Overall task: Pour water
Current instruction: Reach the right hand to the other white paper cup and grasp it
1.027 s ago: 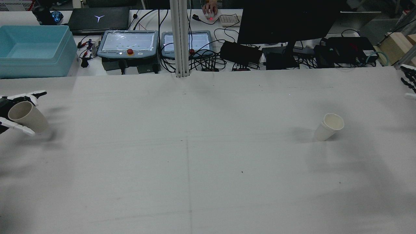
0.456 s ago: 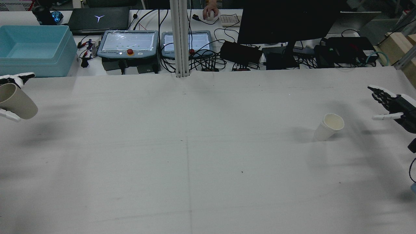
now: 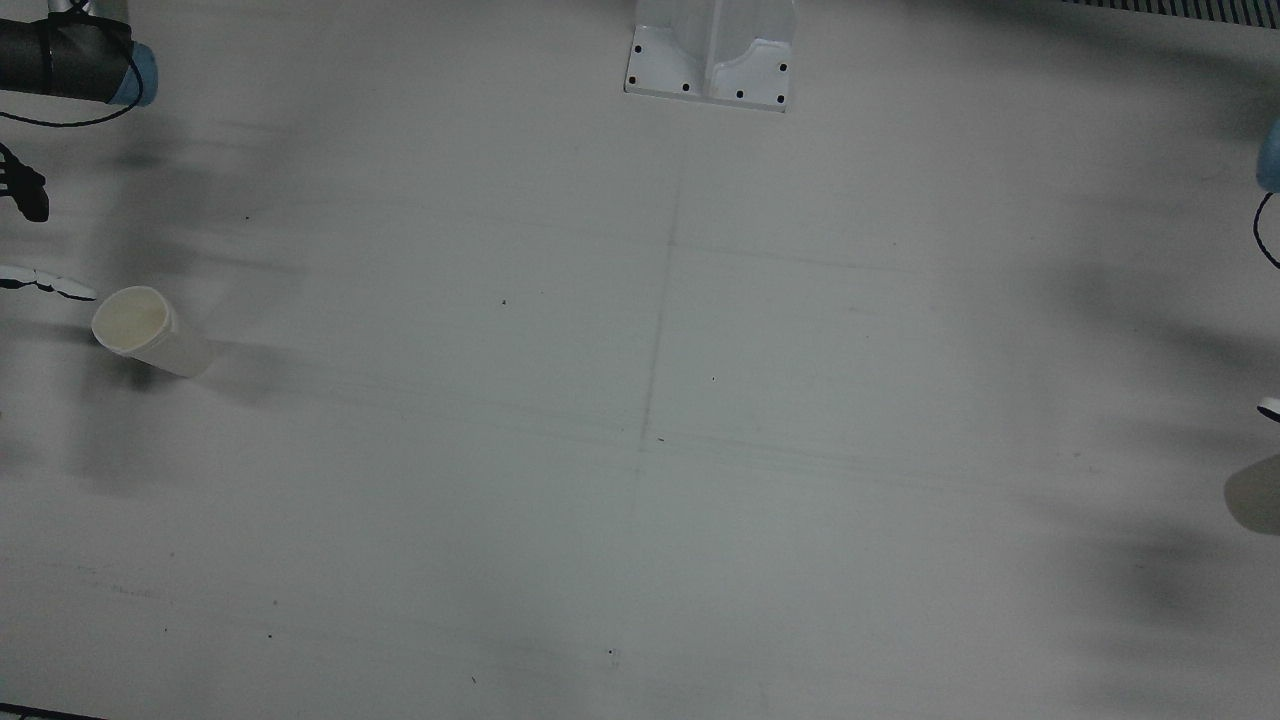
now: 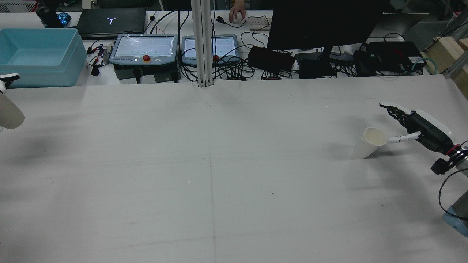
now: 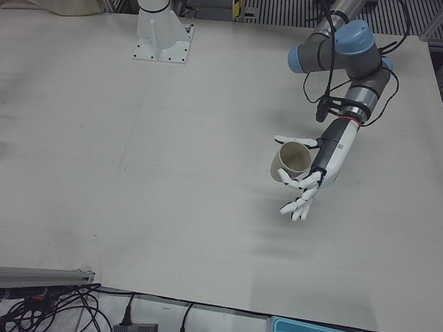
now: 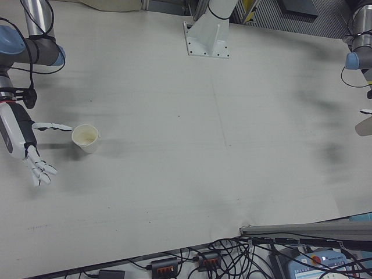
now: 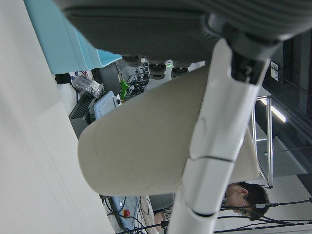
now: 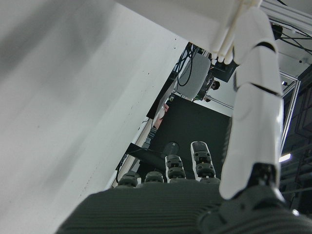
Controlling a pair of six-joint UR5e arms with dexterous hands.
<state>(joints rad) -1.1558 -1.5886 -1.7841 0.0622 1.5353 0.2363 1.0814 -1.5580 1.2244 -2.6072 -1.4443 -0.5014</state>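
- The left hand (image 5: 304,178) holds a tan paper cup (image 5: 291,161) lifted clear of the table (image 5: 173,173), the cup roughly upright with the mouth turned toward the left-front camera; a finger and thumb clasp its wall while the other fingers (image 5: 296,207) trail loose below.
- In the rear view only the cup's base (image 4: 9,115) shows at the far left edge, near a blue bin (image 4: 40,54).
- The left hand view shows a white finger (image 7: 214,146) pressed across the cup's side.
- The right hand (image 4: 416,124) is spread wide, holding nothing, just beside a white cup (image 4: 369,142) standing upright on the table's right half (its rim looks doubled, as if two are nested).
- One fingertip (image 6: 58,126) points at that cup's rim; whether it touches cannot be told.
- Behind the table: two pendants (image 4: 144,49), a monitor (image 4: 325,23), and a person's hand (image 4: 237,11) on a mouse.
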